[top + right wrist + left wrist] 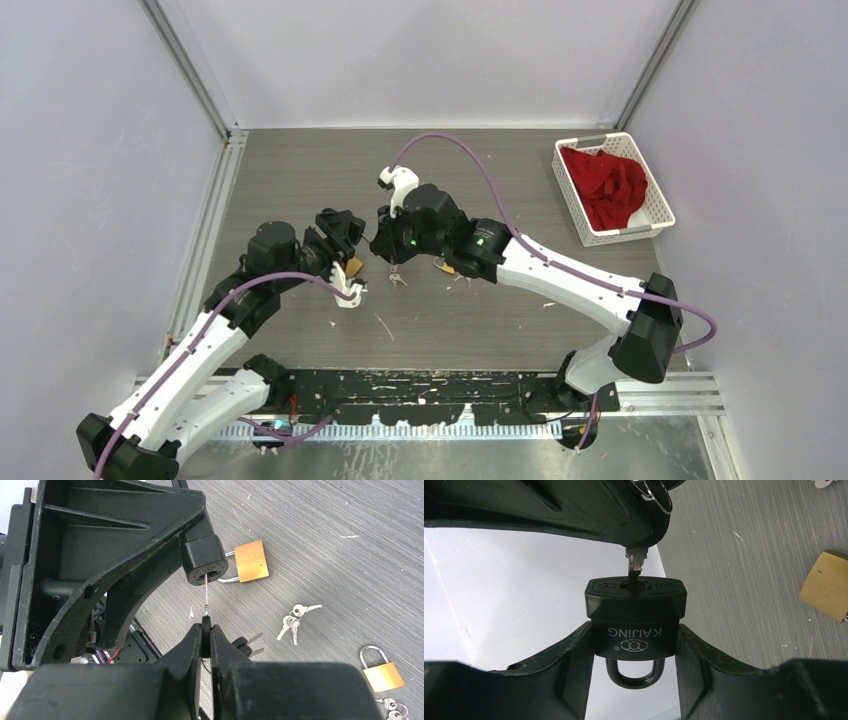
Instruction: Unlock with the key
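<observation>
Padlock (635, 615), black, body stamped KAIJING over a linked-ring mark. Both shackle legs are seated in the body, and an arrow is moulded beside the keyhole. Location: held clear of the table (350, 530), clamped by its sides between the fingers (574, 675) of the left gripper (634, 652), which stand part-way apart at the body's width.

Key (634, 565), silver, blade entered in the keyhole, head pinched between the nearly closed fingers of the right gripper (206, 635). A key ring (663, 500) shows at that gripper.

Left wrist view only: the lettering, arrow and shackle.

Right wrist view only: the blade edge-on as a thin line, a brass padlock (250, 560) lying just beyond the black one, a key bunch (292, 620) further right, and a second brass padlock (382, 672) well apart at lower right.

Top view only: both grippers meeting tip to tip at mid-table, and a white basket (660, 205) in the far right corner holding a red cloth (610, 185).
</observation>
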`<action>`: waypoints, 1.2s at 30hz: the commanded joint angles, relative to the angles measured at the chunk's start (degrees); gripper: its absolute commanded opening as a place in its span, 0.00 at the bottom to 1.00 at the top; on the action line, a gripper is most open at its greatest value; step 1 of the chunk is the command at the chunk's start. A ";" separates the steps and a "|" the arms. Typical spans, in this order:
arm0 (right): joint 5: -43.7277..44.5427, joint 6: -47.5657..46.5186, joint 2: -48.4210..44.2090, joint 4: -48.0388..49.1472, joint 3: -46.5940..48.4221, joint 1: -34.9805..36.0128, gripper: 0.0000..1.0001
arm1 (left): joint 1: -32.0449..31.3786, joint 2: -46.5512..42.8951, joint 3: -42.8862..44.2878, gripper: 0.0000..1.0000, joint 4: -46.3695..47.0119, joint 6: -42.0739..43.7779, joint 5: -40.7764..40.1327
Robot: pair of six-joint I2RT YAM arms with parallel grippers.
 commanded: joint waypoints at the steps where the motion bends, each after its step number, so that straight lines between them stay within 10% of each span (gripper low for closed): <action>1: 3.83 2.28 0.99 23.57 2.02 -0.11 0.01 | -5.37 -2.20 1.53 0.00 13.49 -2.55 24.97; 21: 4.80 2.78 -12.92 26.57 -12.63 -0.02 0.01 | -5.57 -4.98 -0.94 0.00 14.10 -2.42 24.32; 36: 6.37 3.05 -5.26 2.58 4.68 0.46 0.01 | -5.57 -5.29 -0.45 0.00 3.15 12.47 25.41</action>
